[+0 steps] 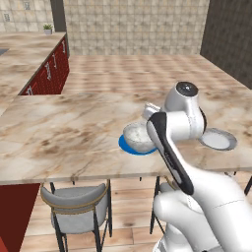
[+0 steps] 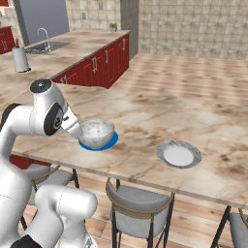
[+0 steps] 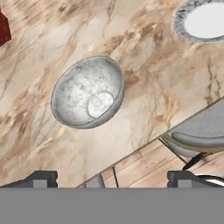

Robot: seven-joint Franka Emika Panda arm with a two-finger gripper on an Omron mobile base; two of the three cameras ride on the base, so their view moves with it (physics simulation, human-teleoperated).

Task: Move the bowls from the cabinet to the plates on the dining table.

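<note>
A: Sitting squarely on the bright blue round plate [image 2: 99, 143], the grey-white marbled deep bowl [image 2: 97, 132] looks delivered; why is it there?

B: The task pairs each bowl with a plate on the beige-brown veined marble dining table [image 1: 59, 138], and the blue rim shows unevenly around the bowl's base in the base views, so 1 of 2 pairs seems complete.

A: And the two-finger gripper [image 3: 112, 177]?

B: Its dark finger tips stand wide apart and hold nothing; the bowl lies clear of them in the hand view, which suits a release.

A: What remains?

B: The pale grey round flat plate [image 2: 178, 154] lies bare, well apart to the side, likely awaiting the second bowl. A grey padded chair [image 1: 76, 206] is tucked under the table's near edge.
</note>
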